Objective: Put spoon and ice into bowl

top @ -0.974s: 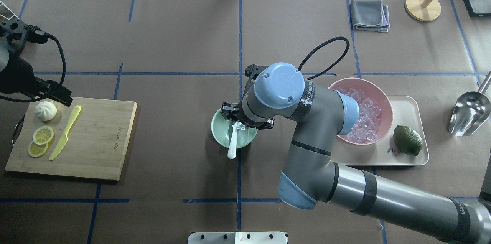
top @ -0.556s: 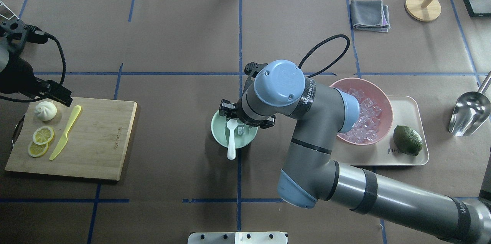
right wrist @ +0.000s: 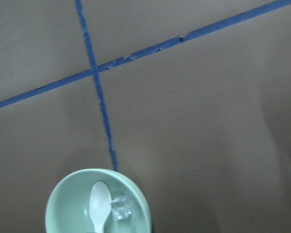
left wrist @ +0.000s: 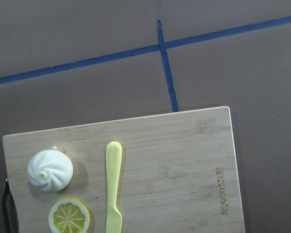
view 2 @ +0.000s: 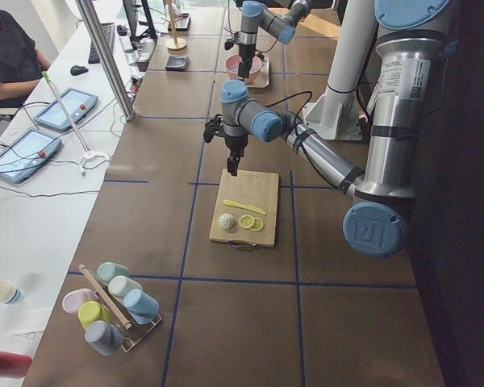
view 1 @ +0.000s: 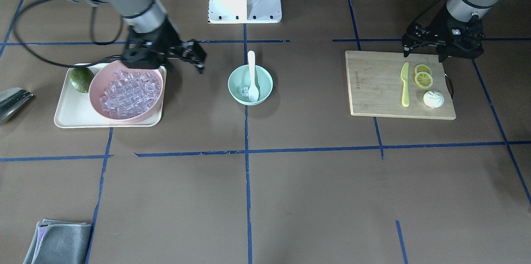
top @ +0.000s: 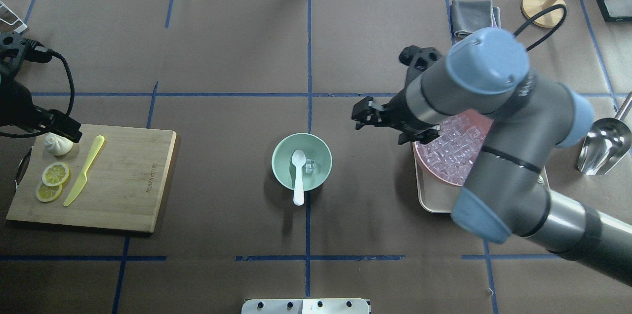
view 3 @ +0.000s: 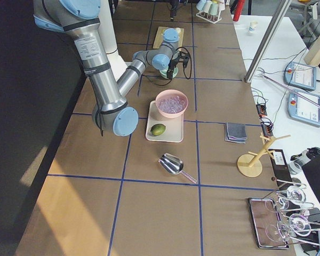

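The mint-green bowl (top: 301, 161) stands at the table's middle. The white spoon (top: 298, 176) lies in it, scoop inside and handle over the near rim. One clear ice cube (top: 310, 166) lies in the bowl beside the scoop. All three also show in the right wrist view: bowl (right wrist: 63, 204), spoon (right wrist: 100, 199), cube (right wrist: 121, 208). My right gripper (top: 360, 115) is open and empty, in the air between the green bowl and the pink bowl (view 1: 96, 83) full of ice (view 1: 126, 91). My left gripper (top: 66, 129) hangs over the cutting board's far left corner; it is open.
The pink bowl and an avocado (view 1: 81, 79) sit on a cream tray (view 1: 66, 119). The cutting board (top: 123, 176) holds a yellow-green knife (top: 84, 171), lemon slices (top: 54, 174) and a bun (top: 58, 144). A metal scoop (top: 605, 146), grey cloth (top: 471, 18) and wooden stand (top: 543, 8) are at the right.
My right gripper has left the green bowl and swung right, to the pink bowl's side. The ice cube it was over now lies in the green bowl. The left arm shifted slightly.
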